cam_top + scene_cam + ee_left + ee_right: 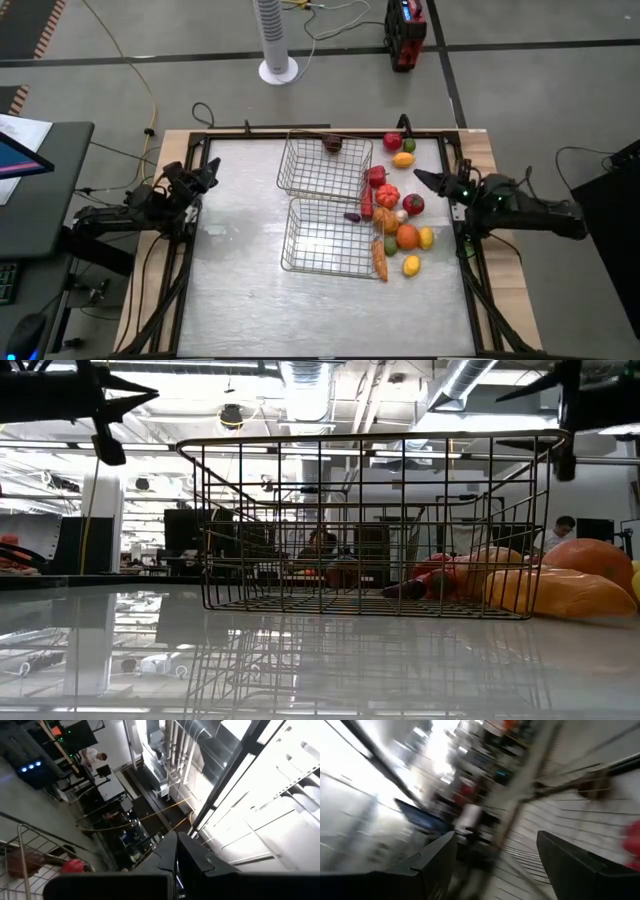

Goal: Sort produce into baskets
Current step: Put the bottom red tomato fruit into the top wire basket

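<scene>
- Looking down from above, you see the left gripper (207, 172) raised at the table's left edge, its arm folded back over the frame, fingertips aimed toward the baskets.
- Its fingers (192, 855) sit pressed together in its wrist view, holding nothing.
- The right gripper (428, 181) hangs at the table's right edge, arm stretched out across the rail, tips pointing inward toward the produce.
- Its fingers (427, 860) stand wide apart in its wrist view, with nothing between them.
- Just ahead of those open fingertips lies the main pile of produce (396, 222): red, orange, yellow, white and green pieces, with an orange carrot (380, 260) at the near end.
- A dark purple piece (352, 216) lies beyond the pile from those fingers, inside the near basket.
- The far basket (300, 170) holds one dark item (333, 144) at the middle of its back side.
- The near basket (310, 245) touches it edge to edge, and the dark purple piece lies inside.
- Both baskets lie between the two grippers, well apart from the left fingertips and nearer the right ones.
- Three more pieces (400, 148), red, green and yellow, sit at the table's far right corner, off to one side of the right fingertips.
</scene>
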Action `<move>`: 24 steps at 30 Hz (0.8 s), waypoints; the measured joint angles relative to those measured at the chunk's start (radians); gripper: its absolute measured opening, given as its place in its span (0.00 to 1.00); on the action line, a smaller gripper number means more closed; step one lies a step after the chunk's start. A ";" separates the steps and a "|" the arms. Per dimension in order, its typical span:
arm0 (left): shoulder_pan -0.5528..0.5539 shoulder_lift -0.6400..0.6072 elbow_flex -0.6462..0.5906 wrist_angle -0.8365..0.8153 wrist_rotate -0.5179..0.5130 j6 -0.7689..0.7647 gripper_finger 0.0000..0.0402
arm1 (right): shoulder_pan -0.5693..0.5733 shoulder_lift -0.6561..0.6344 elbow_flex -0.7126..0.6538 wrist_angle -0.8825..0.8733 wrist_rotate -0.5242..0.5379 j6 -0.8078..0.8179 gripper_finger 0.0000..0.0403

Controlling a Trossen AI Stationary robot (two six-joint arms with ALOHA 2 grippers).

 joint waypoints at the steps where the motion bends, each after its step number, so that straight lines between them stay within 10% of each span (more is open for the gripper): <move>1: 0.000 0.005 0.000 0.001 0.000 0.003 0.00 | -0.007 0.027 0.050 -0.087 0.001 -0.016 0.75; 12: 0.000 0.309 0.192 -0.096 -0.015 0.090 0.07 | -0.098 0.403 0.509 -0.754 -0.063 -0.204 0.75; 24: 0.091 0.714 0.632 -0.528 0.145 0.213 0.32 | -0.124 0.679 0.562 -1.071 -0.263 -0.351 0.84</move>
